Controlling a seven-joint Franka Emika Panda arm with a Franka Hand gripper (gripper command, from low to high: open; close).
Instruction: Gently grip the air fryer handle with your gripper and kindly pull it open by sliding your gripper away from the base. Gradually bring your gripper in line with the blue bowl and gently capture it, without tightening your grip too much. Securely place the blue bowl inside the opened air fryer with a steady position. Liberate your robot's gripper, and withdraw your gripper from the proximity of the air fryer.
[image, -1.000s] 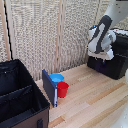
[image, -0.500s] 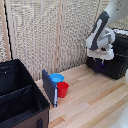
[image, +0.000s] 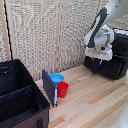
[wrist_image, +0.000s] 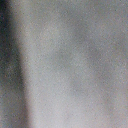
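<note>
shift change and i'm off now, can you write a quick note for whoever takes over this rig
Gripper: down at the front of the air fryer, on the exterior view's right; fingers point down, part open, whether closed on something cannot be told. The wrist view is a grey blur and no help.
The handle cannot be made out, and whether the drawer is open cannot be told.
Blue bowl: on the wooden table, behind the red cup, beside a blue panel and a black bin. Untouched.
Left: confirm the drawer is open, fetch the bowl, place it inside, release, withdraw.
</note>
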